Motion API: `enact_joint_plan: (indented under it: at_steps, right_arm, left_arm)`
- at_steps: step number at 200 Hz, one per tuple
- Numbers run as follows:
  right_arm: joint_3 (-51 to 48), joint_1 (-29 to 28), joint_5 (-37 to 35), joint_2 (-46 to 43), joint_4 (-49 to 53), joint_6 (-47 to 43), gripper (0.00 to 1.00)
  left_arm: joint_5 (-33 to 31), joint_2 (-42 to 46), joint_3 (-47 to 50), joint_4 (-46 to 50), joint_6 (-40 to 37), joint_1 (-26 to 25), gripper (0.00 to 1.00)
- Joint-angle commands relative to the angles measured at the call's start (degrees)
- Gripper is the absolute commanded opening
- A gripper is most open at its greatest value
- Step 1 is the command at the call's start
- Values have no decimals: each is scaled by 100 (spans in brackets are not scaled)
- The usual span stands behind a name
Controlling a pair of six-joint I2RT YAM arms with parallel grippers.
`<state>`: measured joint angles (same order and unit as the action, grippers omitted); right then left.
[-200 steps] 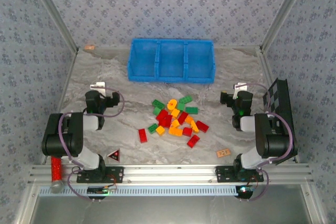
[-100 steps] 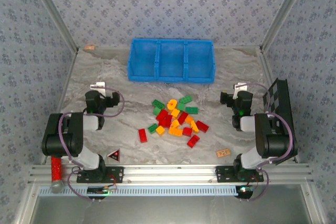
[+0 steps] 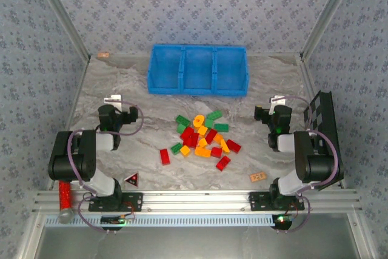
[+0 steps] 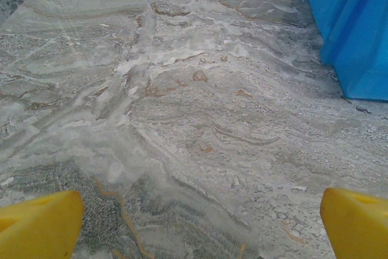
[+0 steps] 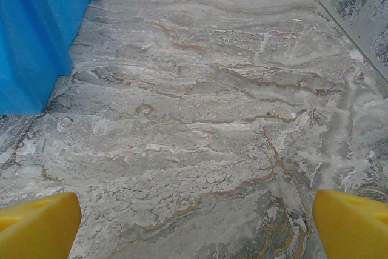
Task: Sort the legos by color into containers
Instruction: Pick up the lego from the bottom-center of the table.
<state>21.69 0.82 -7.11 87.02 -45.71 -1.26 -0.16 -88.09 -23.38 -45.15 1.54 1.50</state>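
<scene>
Operator: Where do the bricks lie?

Spotter: Your small studded plastic legos (image 3: 202, 139), red, green and yellow-orange all mixed, lie in a loose heap at the middle of the grey marbled table (image 3: 121, 83), between your two arms. One red brick sits a little out from the heap's left side. The bright blue rectangular plastic bin (image 3: 197, 92) stands beyond them toward the far wall. Its three compartments (image 3: 199, 68) are bare inside, so by my reading none of the sorting is done.

Operator: And the grippers?

Spotter: Your left gripper (image 3: 114, 100) and right gripper (image 3: 278, 100) hang folded back on their own sides, well apart from the heap. Each has its jaws spread wide with nothing between them. I take that for a ready pose. The heap lies central, seemingly so both arms can reach it, and the bin sits square to you so either arm could drop into any compartment.

Operator: What does each view add?

Spotter: Overhead gives you the layout: heap, bin and dividers. It also gives the flat tan tile (image 3: 258, 176) and the red-and-black triangle (image 3: 131, 179) near your bases, which are not yours to sort. The wrist views give the close detail: yellow fingertips (image 4: 42, 222) at the bottom corners with bare table between them. The bin's outer wall is near the right edge on the left wrist and the left edge on the right wrist. So each gripper points past an end of the bin, not at the bricks. I judge you must swing inward first.
</scene>
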Motion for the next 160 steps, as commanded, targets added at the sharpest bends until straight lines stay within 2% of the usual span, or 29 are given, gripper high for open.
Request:
enact_joint_plan:
  at_steps: [1,27,38,47,54,62,71,84,101,115,132,160]
  right_arm:
    - [43,15,-11,-1,-124,71,100]
    - [25,15,-10,-16,-166,64,100]
    - [114,-29,-61,-203,111,25,100]
    - [276,-110,-70,-514,646,-80,97]
    - [509,-183,-195,-803,1371,-10,96]
    - [832,-258,-263,-1129,2351,304,96]
    - [1112,-303,-95,-1440,3250,573,96]
    - [1309,-472,-109,-1797,4133,961,95]
    - [1504,-758,-376,-2224,5206,1656,93]
    - [1566,-1048,-645,-2559,6038,2346,92]
    - [1497,-1424,-484,-3036,6808,3137,91]
    - [1255,-2503,-641,-3941,7969,4994,84]
  left_arm:
    - [139,12,-41,-127,43,76,100]
    - [139,12,-35,-135,35,71,100]
    - [132,39,-84,-57,24,75,100]
    - [63,226,-337,509,28,52,100]
    - [26,422,-735,1461,13,40,100]
    - [91,574,-1259,2348,-11,32,100]
    - [257,706,-1706,2859,-20,8,100]
    - [470,906,-2337,3526,-98,-108,100]
    - [322,1035,-3273,4461,-405,-365,100]
    - [264,1046,-3872,4970,-552,-502,100]
    - [252,984,-4479,5471,-557,-616,100]
    - [361,880,-5031,5988,-477,-703,100]
